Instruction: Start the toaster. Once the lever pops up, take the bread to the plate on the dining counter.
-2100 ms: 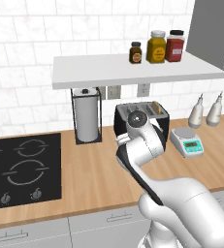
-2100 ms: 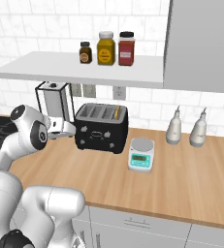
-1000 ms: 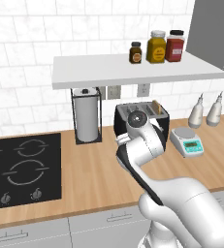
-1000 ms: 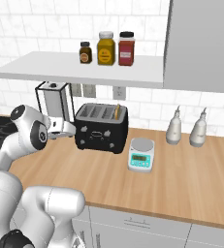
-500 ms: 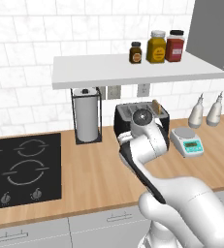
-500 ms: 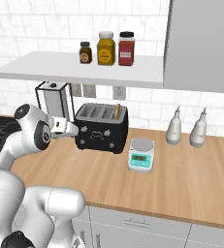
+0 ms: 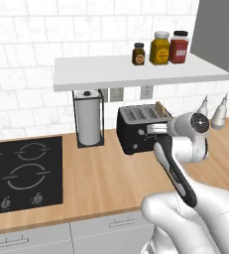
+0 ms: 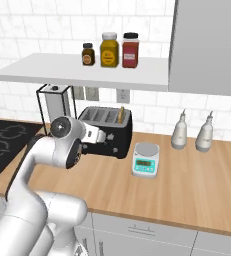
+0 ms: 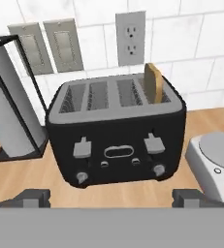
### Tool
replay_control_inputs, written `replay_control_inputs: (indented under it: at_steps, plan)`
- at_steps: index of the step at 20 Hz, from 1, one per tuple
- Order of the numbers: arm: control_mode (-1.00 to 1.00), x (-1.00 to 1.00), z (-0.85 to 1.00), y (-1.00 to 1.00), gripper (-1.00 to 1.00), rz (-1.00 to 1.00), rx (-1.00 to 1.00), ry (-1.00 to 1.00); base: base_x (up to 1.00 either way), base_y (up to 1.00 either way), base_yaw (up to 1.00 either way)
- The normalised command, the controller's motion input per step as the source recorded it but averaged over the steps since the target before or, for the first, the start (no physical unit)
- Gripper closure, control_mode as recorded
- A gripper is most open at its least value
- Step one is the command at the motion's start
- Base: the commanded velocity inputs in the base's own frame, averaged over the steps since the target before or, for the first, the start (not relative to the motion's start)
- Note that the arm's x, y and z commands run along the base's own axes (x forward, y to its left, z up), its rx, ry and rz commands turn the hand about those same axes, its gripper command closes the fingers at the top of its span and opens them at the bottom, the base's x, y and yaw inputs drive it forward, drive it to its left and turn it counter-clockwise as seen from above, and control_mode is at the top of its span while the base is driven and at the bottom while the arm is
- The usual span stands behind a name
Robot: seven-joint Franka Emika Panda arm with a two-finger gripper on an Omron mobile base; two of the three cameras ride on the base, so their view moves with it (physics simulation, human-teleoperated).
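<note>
Black toaster (image 9: 118, 140) (silvery slotted top); tan-golden bread (image 9: 153, 83); white scale (image 9: 215, 157).

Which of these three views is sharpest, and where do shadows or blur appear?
Hand view: sharpest, with the toaster and the bread crisp, no glare. Left base view: even light, and no visible shadow under the shelf. Right base view: slightly soft, the scale readout illegible.

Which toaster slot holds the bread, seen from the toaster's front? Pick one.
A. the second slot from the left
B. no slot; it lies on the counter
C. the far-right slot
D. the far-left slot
C: in the hand view the bread stands upright in the rightmost slot of the toaster, above the right-hand lever, while the other three slots look empty.
</note>
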Motion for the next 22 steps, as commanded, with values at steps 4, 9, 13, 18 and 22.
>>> replay_control_inputs:
  at_steps: [4,9,13,18,22]
  plan:
    - [-1.0,0.52,0.74,-0.81,-1.0,-0.03,0.0,-0.12,0.0,0.0,0.0]
    - [-1.0,0.63,0.39,-0.67,-1.0,-0.17,-0.06,0.02,0.0,0.0,0.0]
    - [-1.0,0.49,0.48,-0.32,-1.0,-0.08,-0.06,0.0,0.0,0.0,0.0]
    - [-1.0,0.11,-0.11,0.0,-1.0,-0.01,0.0,-0.03,0.0,0.0,0.0]
    - [-1.0,0.09,0.0,-0.04,-1.0,0.03,0.06,-0.04,0.0,0.0,0.0]
